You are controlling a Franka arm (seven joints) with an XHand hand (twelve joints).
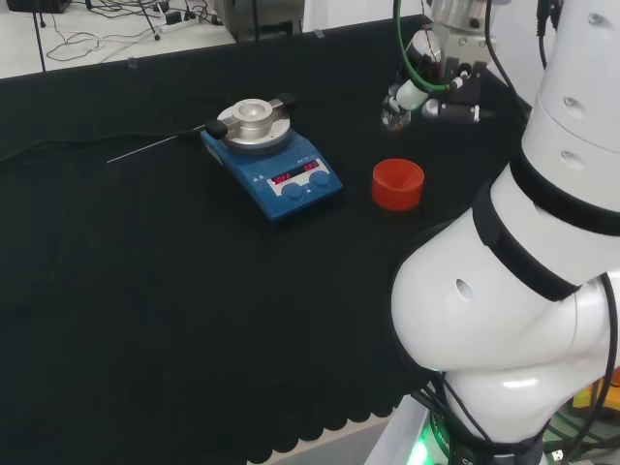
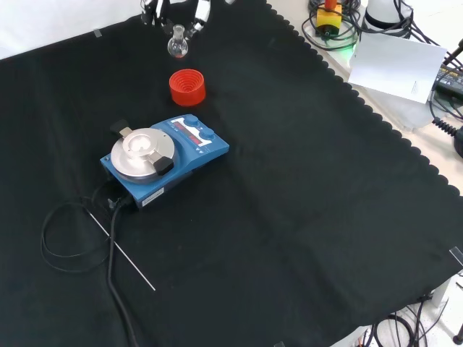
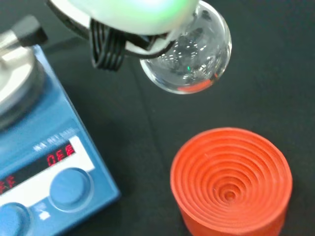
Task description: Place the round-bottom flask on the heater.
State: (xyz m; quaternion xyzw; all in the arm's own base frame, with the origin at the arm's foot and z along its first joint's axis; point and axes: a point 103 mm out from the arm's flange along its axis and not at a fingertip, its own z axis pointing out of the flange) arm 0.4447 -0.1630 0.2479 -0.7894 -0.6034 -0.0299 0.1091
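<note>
Front view: fingers (image 2: 194, 18) curl round the neck of the round-bottom flask (image 2: 178, 48), so the hand (image 2: 173, 10) carries it in the air above the red ribbed stand (image 2: 187, 86) — lifted clear, not touching. Pickup looks done; left to do — carry to the heater (image 2: 143, 153) and set it down on the 1 silver plate.

Fingers (image 3: 110, 46) hold clear flask (image 3: 189, 59) above red ribbed stand (image 3: 231, 179); blue heater (image 3: 44, 167) beside.
</note>
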